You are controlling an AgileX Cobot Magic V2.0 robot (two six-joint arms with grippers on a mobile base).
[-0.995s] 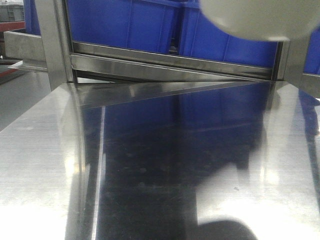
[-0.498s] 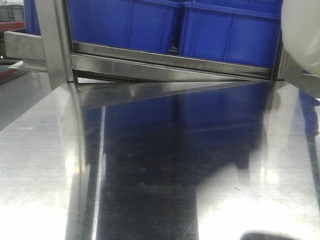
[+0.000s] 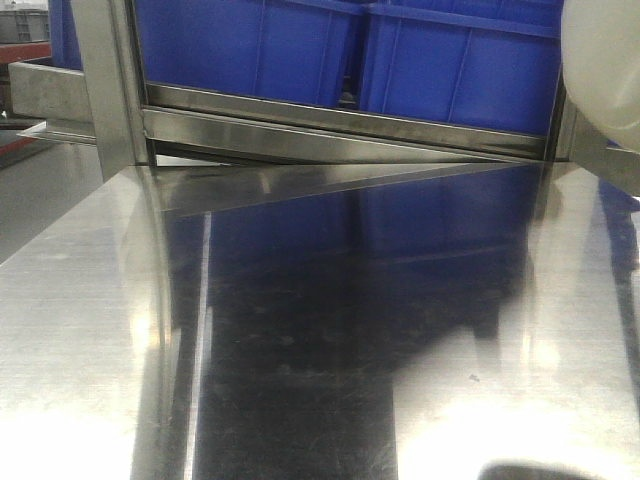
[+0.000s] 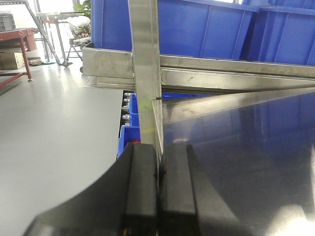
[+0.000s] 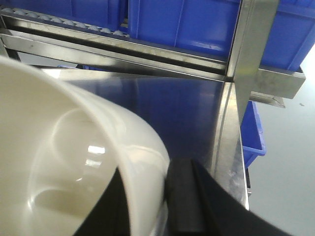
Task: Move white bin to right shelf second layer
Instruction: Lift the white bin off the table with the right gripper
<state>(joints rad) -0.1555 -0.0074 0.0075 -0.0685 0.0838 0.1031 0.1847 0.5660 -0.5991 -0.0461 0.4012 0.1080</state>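
Right gripper [image 5: 147,169] is pinching the white bin [image 5: 59,147] by its rim, one finger inside the wall, one outside. The bin is hanging clear of the tabletop [image 3: 300,350]. It's looking light and stiff but glossy, so it's probably prone to slipping or tilting. The rim is the only hold. Blue crates [image 5: 197,24] and a steel post [image 5: 251,39] are sitting just ahead of that gripper, blocking a straight push. Left gripper [image 4: 158,157] is resting closed, empty.
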